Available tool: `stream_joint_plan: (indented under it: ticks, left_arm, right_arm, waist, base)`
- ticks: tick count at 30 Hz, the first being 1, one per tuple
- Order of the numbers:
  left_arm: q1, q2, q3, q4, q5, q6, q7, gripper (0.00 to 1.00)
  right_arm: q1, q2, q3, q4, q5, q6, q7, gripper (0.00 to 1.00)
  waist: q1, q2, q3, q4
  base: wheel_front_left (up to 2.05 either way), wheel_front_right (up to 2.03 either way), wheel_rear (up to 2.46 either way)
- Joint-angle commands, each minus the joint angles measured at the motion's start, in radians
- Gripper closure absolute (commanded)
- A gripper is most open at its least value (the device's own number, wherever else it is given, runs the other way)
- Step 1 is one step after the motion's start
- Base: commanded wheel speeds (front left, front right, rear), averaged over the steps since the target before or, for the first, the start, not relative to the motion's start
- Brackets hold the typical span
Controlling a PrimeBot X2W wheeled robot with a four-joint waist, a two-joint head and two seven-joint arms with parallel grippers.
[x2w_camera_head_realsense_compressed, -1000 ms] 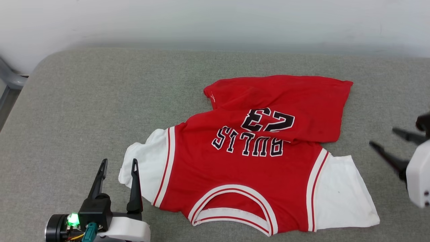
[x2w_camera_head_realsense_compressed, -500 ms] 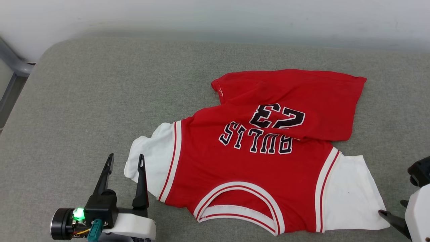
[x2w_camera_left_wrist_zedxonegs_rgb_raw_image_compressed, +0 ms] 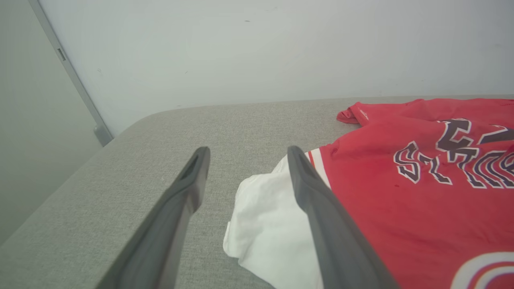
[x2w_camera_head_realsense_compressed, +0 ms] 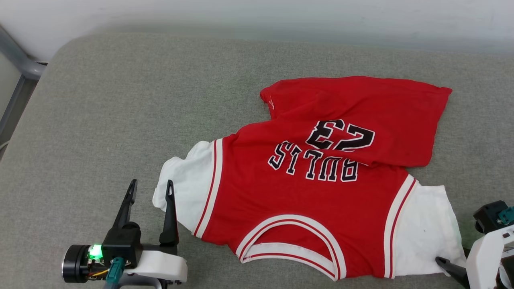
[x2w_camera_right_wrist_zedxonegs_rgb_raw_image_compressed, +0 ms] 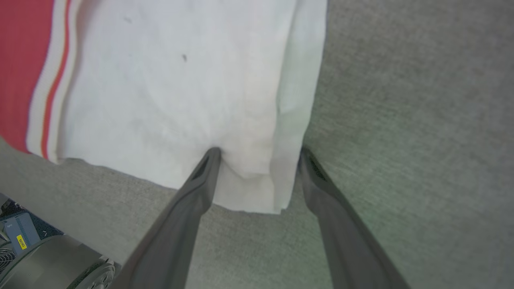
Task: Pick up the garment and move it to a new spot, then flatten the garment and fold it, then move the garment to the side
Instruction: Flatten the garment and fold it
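Observation:
The garment [x2w_camera_head_realsense_compressed: 305, 200] is a red shirt with white sleeves and upside-down black lettering. It lies partly flat on the grey cushion [x2w_camera_head_realsense_compressed: 120, 100], collar toward me, with its far part folded over. My left gripper [x2w_camera_head_realsense_compressed: 151, 184] stands open just left of the left white sleeve [x2w_camera_head_realsense_compressed: 184, 188]. In the left wrist view the left gripper [x2w_camera_left_wrist_zedxonegs_rgb_raw_image_compressed: 247, 150] has its right finger over the sleeve's [x2w_camera_left_wrist_zedxonegs_rgb_raw_image_compressed: 269, 224] edge. My right gripper [x2w_camera_right_wrist_zedxonegs_rgb_raw_image_compressed: 260, 151] is open and straddles the near corner of the right white sleeve [x2w_camera_right_wrist_zedxonegs_rgb_raw_image_compressed: 160, 80]. One of its fingers [x2w_camera_head_realsense_compressed: 445, 265] shows at that sleeve's corner.
A white wall [x2w_camera_head_realsense_compressed: 257, 16] runs behind the cushion. A grey metal frame [x2w_camera_head_realsense_compressed: 20, 66] stands past the cushion's left edge. Bare cushion stretches left of and behind the garment. Part of my base [x2w_camera_right_wrist_zedxonegs_rgb_raw_image_compressed: 44, 261] shows beyond the cushion's near edge.
The head camera has shifted, moving the whole picture. My right gripper has come down from beside the garment's right side to the near right sleeve corner. The left gripper has stayed by the left sleeve.

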Motion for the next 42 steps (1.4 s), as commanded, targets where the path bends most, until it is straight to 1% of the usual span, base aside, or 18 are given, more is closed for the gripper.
stream_joint_plan:
  ticks: [1, 2, 3, 7, 12, 16, 19, 22, 25, 27, 30, 33, 34, 35, 36, 39, 42]
  left_arm:
    - [-0.011, 0.006, 0.005, 0.005, 0.004, 0.002, -0.002, 0.00]
    - [-0.010, 0.011, 0.008, 0.009, 0.002, 0.000, -0.002, 0.00]
    - [-0.011, 0.015, 0.010, 0.013, 0.001, -0.004, -0.002, 0.00]
    - [-0.028, 0.044, 0.026, 0.032, -0.014, -0.028, -0.002, 0.00]
    - [-0.072, 0.104, 0.034, 0.063, -0.014, -0.075, -0.002, 0.00]
    - [-0.124, 0.160, 0.026, 0.083, -0.009, -0.120, 0.018, 0.00]
    - [-0.168, 0.199, 0.012, 0.086, -0.017, -0.155, 0.060, 0.00]
    - [-0.210, 0.242, -0.006, 0.081, -0.040, -0.185, 0.123, 0.00]
    - [-0.249, 0.289, -0.042, 0.085, -0.097, -0.203, 0.216, 0.00]
    - [-0.270, 0.325, -0.079, 0.085, -0.155, -0.209, 0.305, 0.00]
    - [-0.309, 0.372, -0.144, 0.068, -0.293, -0.209, 0.446, 0.00]
    - [-0.343, 0.452, -0.243, 0.047, -0.407, -0.210, 0.623, 0.00]
    - [-0.343, 0.452, -0.243, 0.047, -0.407, -0.210, 0.623, 0.00]
    - [-0.371, 0.503, -0.314, 0.031, -0.475, -0.209, 0.724, 0.00]
    - [-0.383, 0.523, -0.346, 0.026, -0.511, -0.209, 0.768, 0.00]
    - [-0.408, 0.565, -0.415, 0.041, -0.615, -0.209, 0.880, 0.00]
    - [-0.434, 0.592, -0.465, 0.077, -0.677, -0.209, 0.944, 0.00]
  right_arm:
    - [0.021, 0.069, 0.068, 0.054, 0.016, 0.003, -0.027, 0.50]
    - [0.011, 0.072, 0.072, 0.062, 0.017, 0.003, -0.056, 0.50]
    - [0.001, 0.065, 0.076, 0.066, 0.016, 0.003, -0.079, 1.00]
    - [-0.025, 0.028, 0.050, 0.073, 0.021, 0.001, -0.163, 1.00]
    - [-0.007, -0.022, -0.012, 0.072, 0.045, 0.000, -0.213, 1.00]
    - [0.019, -0.036, -0.064, 0.076, 0.060, 0.001, -0.231, 1.00]
    - [0.040, -0.036, -0.100, 0.080, 0.064, 0.001, -0.238, 1.00]
    - [0.057, -0.030, -0.131, 0.076, 0.056, 0.001, -0.241, 1.00]
    - [0.070, -0.023, -0.153, 0.066, 0.050, 0.001, -0.234, 1.00]
    - [0.077, -0.016, -0.163, 0.060, 0.042, 0.001, -0.230, 1.00]
    - [0.081, -0.004, -0.176, 0.046, 0.029, 0.001, -0.222, 1.00]
    - [0.084, 0.009, -0.187, 0.033, 0.015, 0.001, -0.213, 1.00]
    - [0.084, 0.009, -0.187, 0.033, 0.015, 0.001, -0.213, 1.00]
    - [0.083, 0.016, -0.194, 0.024, 0.008, 0.001, -0.205, 1.00]
    - [0.081, 0.019, -0.197, 0.019, 0.004, 0.001, -0.202, 1.00]
    - [0.074, 0.032, -0.204, 0.006, -0.006, 0.001, -0.191, 1.00]
    - [0.059, 0.040, -0.206, -0.007, -0.012, 0.001, -0.183, 1.00]
  waist:
    - [0.0002, 0.0001, -0.005, -0.002]
    - [0.0002, 0.0001, -0.009, -0.005]
    - [0.0002, 0.0001, -0.013, -0.008]
    - [0.0002, 0.0001, -0.035, -0.025]
    - [0.0002, 0.0001, -0.060, -0.045]
    - [0.0002, 0.0001, -0.072, -0.060]
    - [0.0002, 0.0001, -0.077, -0.070]
    - [0.0002, 0.0001, -0.080, -0.077]
    - [0.0002, 0.0001, -0.080, -0.083]
    - [0.0002, 0.0001, -0.081, -0.086]
    - [0.0002, 0.0001, -0.080, -0.088]
    - [0.0002, 0.0001, -0.075, -0.089]
    - [0.0002, 0.0001, -0.075, -0.089]
    - [0.0002, 0.0001, -0.070, -0.089]
    - [0.0002, 0.0001, -0.068, -0.089]
    - [0.0002, 0.0001, -0.059, -0.090]
    - [0.0002, 0.0001, -0.047, -0.098]
  base:
    - [0.00, 0.00, 0.00]
    - [0.00, 0.00, 0.00]
    - [0.00, 0.00, 0.00]
    - [0.00, 0.00, 0.00]
    - [0.00, 0.00, 0.00]
    - [0.00, 0.00, 0.00]
    - [0.00, 0.00, 0.00]
    - [0.00, 0.00, 0.00]
    - [0.00, 0.00, 0.00]
    - [0.00, 0.00, 0.00]
    - [0.00, 0.00, 0.00]
    - [0.00, 0.00, 0.00]
    - [0.00, 0.00, 0.00]
    - [0.00, 0.00, 0.00]
    - [0.00, 0.00, 0.00]
    - [0.00, 0.00, 0.00]
    - [0.00, 0.00, 0.00]
